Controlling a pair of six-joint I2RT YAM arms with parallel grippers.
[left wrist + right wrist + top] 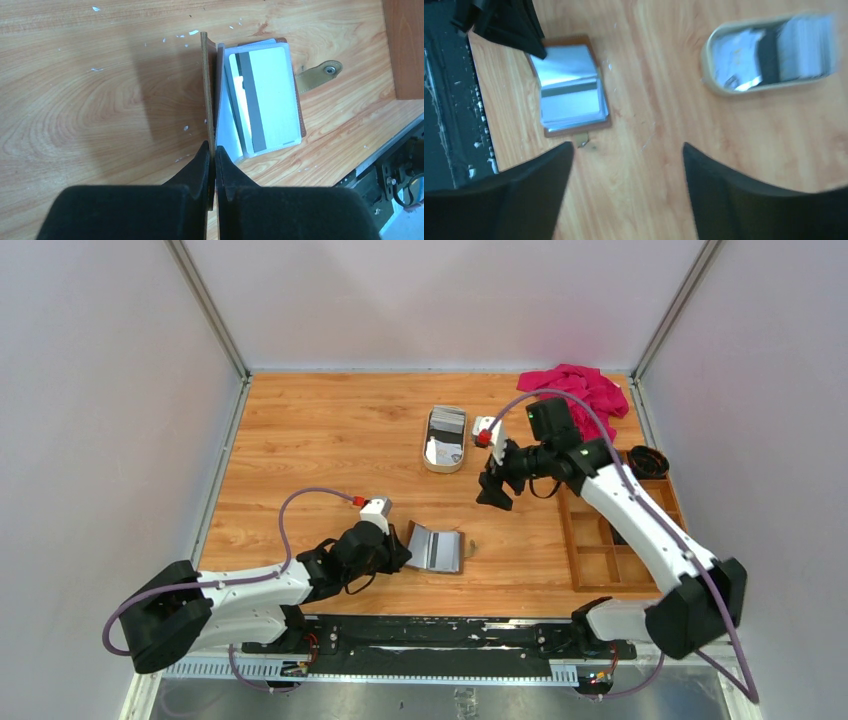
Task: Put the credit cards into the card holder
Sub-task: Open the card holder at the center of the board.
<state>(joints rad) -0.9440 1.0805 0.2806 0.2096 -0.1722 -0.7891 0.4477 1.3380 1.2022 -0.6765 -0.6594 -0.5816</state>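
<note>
Your left hand is clenched on the raised cover of the card holder, propping it open so the pockets face up near the 6 o'clock edge of the tabletop. Your right hand hangs released and empty at the holder's 1 o'clock. More credit cards wait in the tray at 12, with open wood between.

The wooden table carries an open brown card holder near the middle, a cream oval tray farther back, a pink cloth far right, and a wooden compartment box at right.
</note>
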